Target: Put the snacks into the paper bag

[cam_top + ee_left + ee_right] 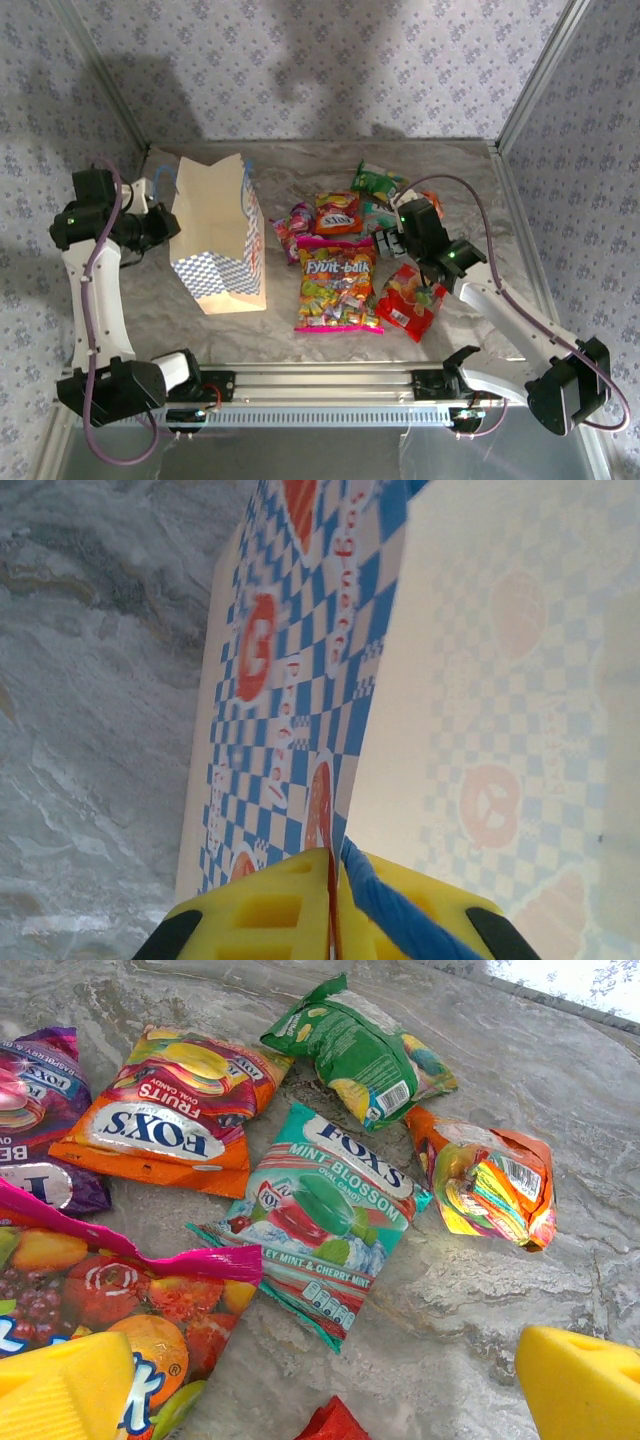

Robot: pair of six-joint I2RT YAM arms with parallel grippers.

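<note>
Left claw (333, 865): yellow fingers pressed together on the rim of the bag (290, 680); a blue cord (400, 910) crosses one finger; the checked outer wall drops away on one side of the grip, the pale inner wall on the other.

Bag: upright, mouth open, at the left of the surface (440, 170); the left claw meets it at its left rim.

Right claw (325, 1360): jaws wide, holding nothing, hanging above the snacks.

- Teal packet (320, 1215): flat, straight ahead of the claw.
- Red packet (410, 300): close under the claw, touching the pink packet's right edge.
- Pink packet (110, 1290): the largest; one corner reaches under a finger.
- Orange packet (170, 1110): just beside the teal one, its corner touching.
- Purple packet (40, 1110): beyond the orange one, its lower end tucked under the pink one; nearest the bag.
- Green packet (360, 1050): crumpled, past the teal one.
- Striped packet (495, 1185): crumpled, orange-edged, near the teal one's far side.

All packets lie on the surface, right of the bag.
</note>
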